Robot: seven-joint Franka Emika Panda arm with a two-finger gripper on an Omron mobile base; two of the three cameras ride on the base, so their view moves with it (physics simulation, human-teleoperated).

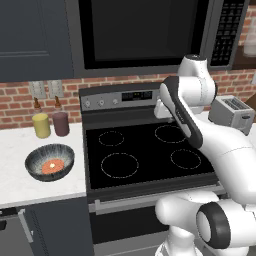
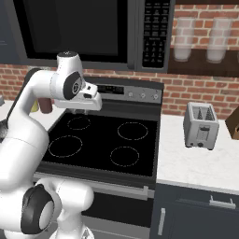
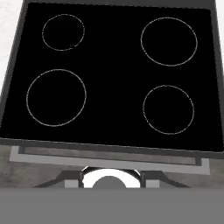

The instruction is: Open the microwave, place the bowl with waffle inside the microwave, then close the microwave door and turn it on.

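The microwave [image 1: 145, 35] [image 2: 74, 28] hangs above the stove, and its microwave door [image 1: 142, 30] with the black window is closed. The button panel [image 1: 227, 32] [image 2: 155, 32] sits on its right side. On the white counter left of the stove rests the streaked blue-grey bowl [image 1: 35, 161], holding the orange waffle [image 1: 52, 165]. My gripper [image 2: 79, 111] [image 1: 161, 116] hangs high near the front edge of the stove, pointing down, well right of the bowl and below the microwave. It holds nothing, and how far the jaws stand apart does not show.
The black stove [image 1: 145, 150] [image 3: 109, 78] with its burner rings lies under the hand. A yellow jar [image 1: 41, 125] and a maroon jar [image 1: 60, 123] stand behind the bowl. A toaster [image 1: 231, 112] [image 2: 200, 125] sits on the right counter.
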